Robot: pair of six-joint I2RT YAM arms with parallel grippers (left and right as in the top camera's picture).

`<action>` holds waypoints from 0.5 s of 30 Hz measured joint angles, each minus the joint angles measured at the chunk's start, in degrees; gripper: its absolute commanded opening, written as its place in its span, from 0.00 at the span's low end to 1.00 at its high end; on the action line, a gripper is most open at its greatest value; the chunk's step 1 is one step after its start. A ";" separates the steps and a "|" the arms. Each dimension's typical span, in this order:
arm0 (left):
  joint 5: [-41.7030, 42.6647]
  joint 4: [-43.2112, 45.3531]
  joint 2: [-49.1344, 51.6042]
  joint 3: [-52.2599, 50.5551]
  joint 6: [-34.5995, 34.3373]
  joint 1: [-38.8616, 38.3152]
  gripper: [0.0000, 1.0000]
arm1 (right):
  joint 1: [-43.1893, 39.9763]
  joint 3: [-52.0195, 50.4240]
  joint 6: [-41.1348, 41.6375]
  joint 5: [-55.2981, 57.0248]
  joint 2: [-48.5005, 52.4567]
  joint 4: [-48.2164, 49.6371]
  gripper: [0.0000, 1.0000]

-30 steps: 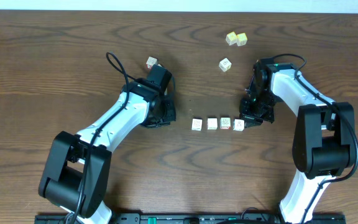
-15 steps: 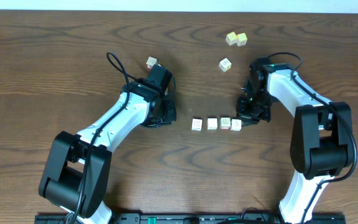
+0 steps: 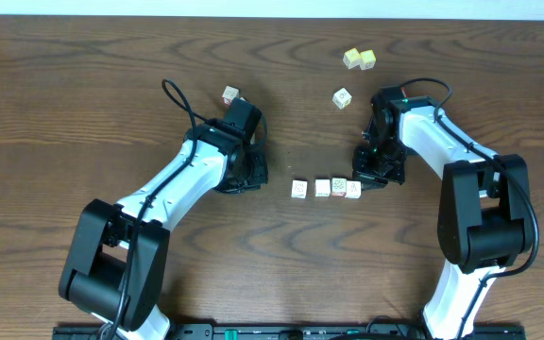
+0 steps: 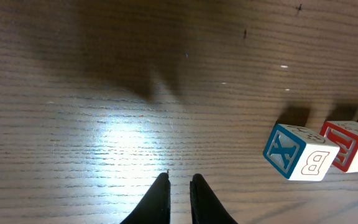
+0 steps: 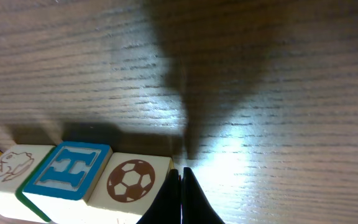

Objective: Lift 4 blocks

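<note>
Four pale blocks lie in a row at the table's middle: (image 3: 298, 189), (image 3: 322, 188), (image 3: 339, 187), (image 3: 353, 189). The three on the right touch each other; the left one stands slightly apart. My right gripper (image 3: 365, 179) is shut, its tips (image 5: 179, 169) pressed against the right side of the football block (image 5: 132, 183), beside an H block (image 5: 67, 171). My left gripper (image 4: 179, 177) hovers left of the row, its fingers a thin slit apart with nothing between them. The X and B block (image 4: 297, 152) lies to its right.
Two yellowish cubes (image 3: 359, 59) sit at the back. A single cube (image 3: 343, 97) lies below them, just left of the right arm. Another cube (image 3: 230, 94) with a red letter sits behind the left arm.
My right gripper has slid left, pushing the rightmost block against its neighbours and closing the gaps. The left arm has stayed put.
</note>
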 measured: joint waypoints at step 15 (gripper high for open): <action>0.00 -0.02 0.00 0.00 0.00 0.00 0.13 | 0.00 0.00 0.59 -2.23 0.00 1.75 0.01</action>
